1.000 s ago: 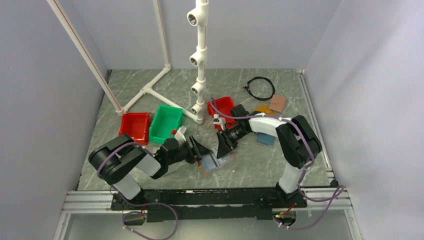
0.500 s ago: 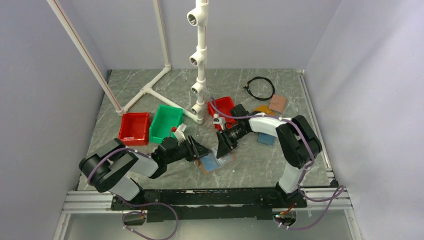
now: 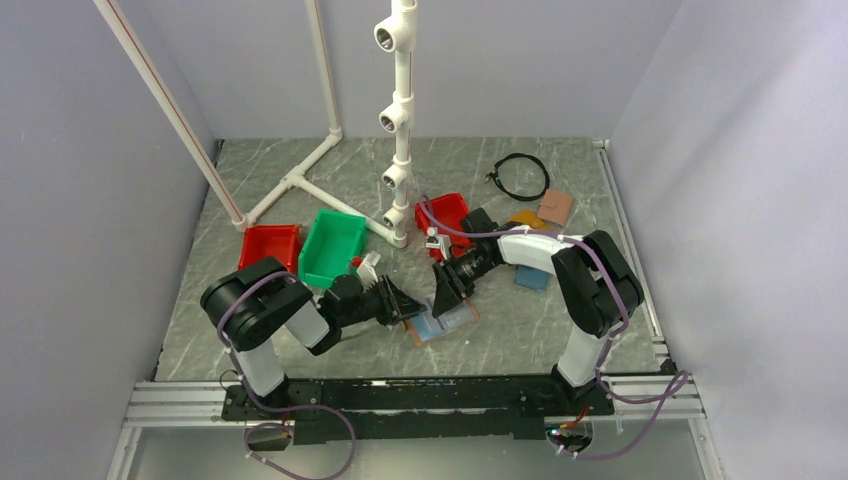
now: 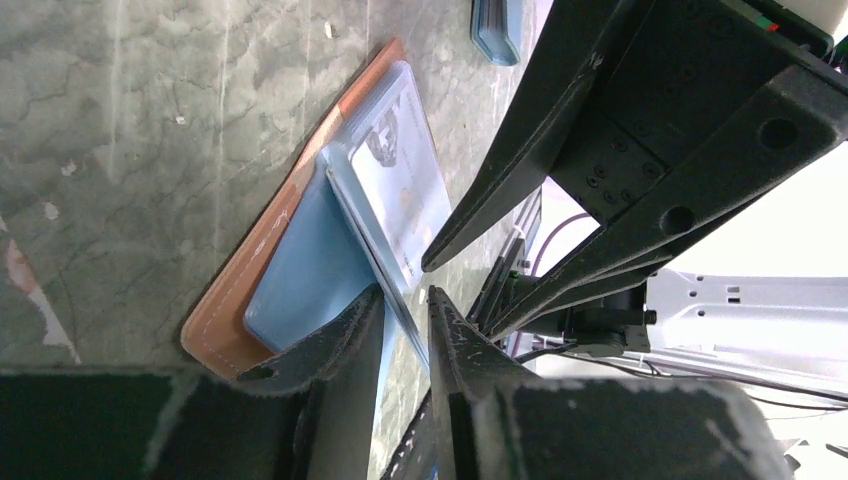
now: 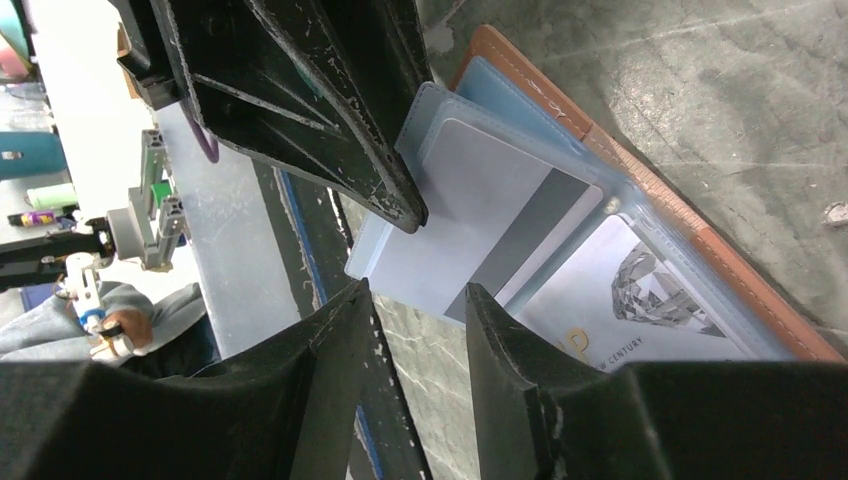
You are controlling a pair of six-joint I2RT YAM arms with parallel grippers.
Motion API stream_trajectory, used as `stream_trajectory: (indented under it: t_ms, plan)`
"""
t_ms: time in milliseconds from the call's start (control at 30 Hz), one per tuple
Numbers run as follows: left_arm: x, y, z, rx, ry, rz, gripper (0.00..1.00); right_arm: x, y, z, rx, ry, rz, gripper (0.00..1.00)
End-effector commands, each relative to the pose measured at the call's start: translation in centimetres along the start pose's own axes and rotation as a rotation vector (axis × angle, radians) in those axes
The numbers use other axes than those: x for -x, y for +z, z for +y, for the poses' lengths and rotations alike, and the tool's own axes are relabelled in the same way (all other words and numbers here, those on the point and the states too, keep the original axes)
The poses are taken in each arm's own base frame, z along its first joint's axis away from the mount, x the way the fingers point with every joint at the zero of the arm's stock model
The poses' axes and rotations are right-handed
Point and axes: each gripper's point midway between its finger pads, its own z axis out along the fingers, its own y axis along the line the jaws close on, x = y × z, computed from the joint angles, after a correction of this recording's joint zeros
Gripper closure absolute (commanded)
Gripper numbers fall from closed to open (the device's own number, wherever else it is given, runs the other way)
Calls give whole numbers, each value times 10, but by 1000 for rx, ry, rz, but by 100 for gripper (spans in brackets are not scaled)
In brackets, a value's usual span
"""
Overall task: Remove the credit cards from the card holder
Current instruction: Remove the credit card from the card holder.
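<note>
Grey marbled worktop (image 3: 520,330) inside pale walls. Open card holder (image 3: 443,322) flat between both end effectors. Left end effector (image 4: 402,318) nearly shut on a clear sleeve's edge; right end effector (image 5: 415,300) part open, straddling grey-white card (image 5: 490,240).

Plain pale lilac walls (image 3: 520,60) enclose a grey-green marbled surface (image 3: 520,340), evenly lit. A white pipe frame (image 3: 400,120) rises well beyond the grippers, toward the back wall. An aluminium rail (image 3: 420,385) edges the near side.
</note>
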Motion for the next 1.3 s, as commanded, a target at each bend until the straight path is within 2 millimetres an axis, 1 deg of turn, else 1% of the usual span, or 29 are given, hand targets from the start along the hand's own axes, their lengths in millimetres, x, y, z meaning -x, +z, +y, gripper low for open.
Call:
stream_trajectory:
  t_ms: [0,100,200,400,533,633,767,867,1067,1267]
  plan:
    - [8,5,-28,-124,25,-11,71,14,-5,9,11,-68,-24,56]
    - [8,7,-28,-125,23,-9,67,13,-4,8,-4,-76,-20,55]
    - [9,9,-31,-129,26,-9,64,13,-4,6,-27,-92,-17,51]
    - [14,14,-38,-142,37,-13,64,17,-7,3,-75,-130,-14,47]
    - [15,18,-42,-152,41,-7,64,20,-11,3,-104,-157,-25,43]
    - [16,20,-41,-147,38,-5,64,21,-13,-5,-156,-160,-28,42]
    - [16,22,-39,-146,35,-5,65,21,-14,-17,-220,-144,-17,45]
    - [15,22,-37,-140,34,-4,64,20,-15,-23,-250,-136,-14,50]
    - [15,23,-36,-138,34,-1,61,19,-17,-28,-278,-129,-6,60]
    - [14,26,-33,-139,30,7,58,20,-20,-28,-286,-130,-13,69]
